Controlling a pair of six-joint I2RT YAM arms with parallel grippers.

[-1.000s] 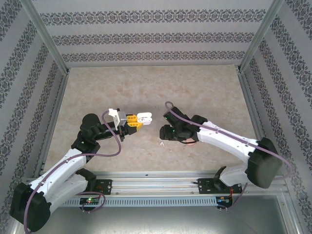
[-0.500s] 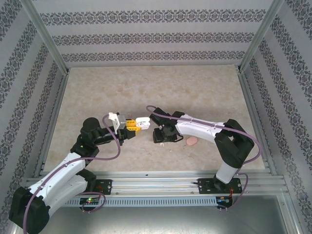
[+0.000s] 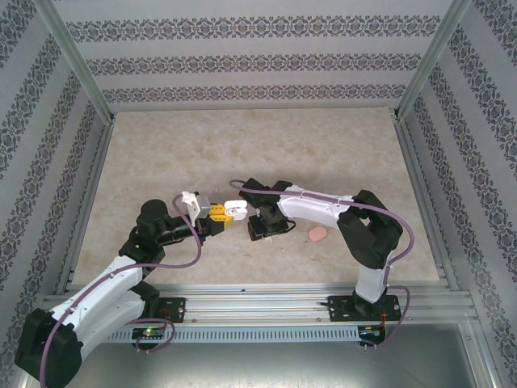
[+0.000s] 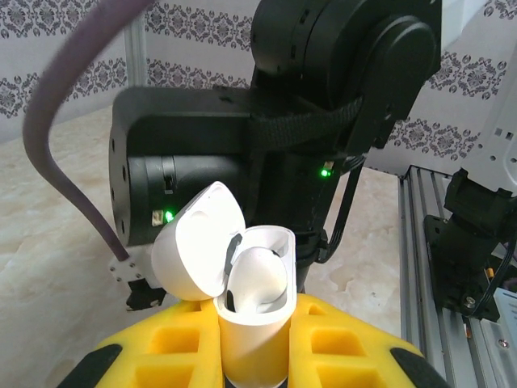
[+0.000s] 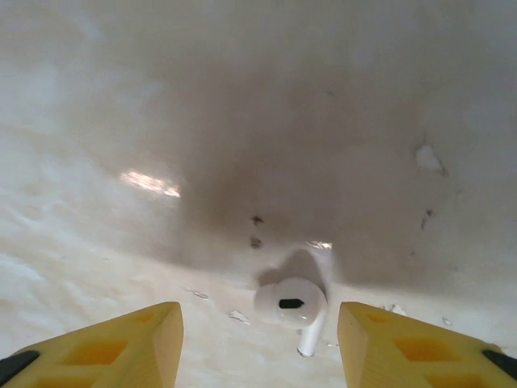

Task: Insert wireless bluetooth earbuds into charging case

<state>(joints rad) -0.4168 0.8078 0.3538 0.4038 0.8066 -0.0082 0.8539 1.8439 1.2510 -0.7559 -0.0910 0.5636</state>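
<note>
The left gripper (image 4: 254,360) is clamping the white charging case (image 4: 257,283), its lid flipped up, just left of the right arm. The right gripper (image 5: 258,347) is hovering, jaws spread apart, over an earbud (image 5: 291,305) lying on the table (image 3: 323,153) near the middle

The white charging case (image 4: 257,323) stands upright, clamped in the left gripper (image 4: 254,356), near the table's (image 5: 242,121) centre. Its lid is tipped open, with 1 white rounded shape inside. 1 white earbud (image 5: 291,305) lies flat on the table, dark grille up.
</note>
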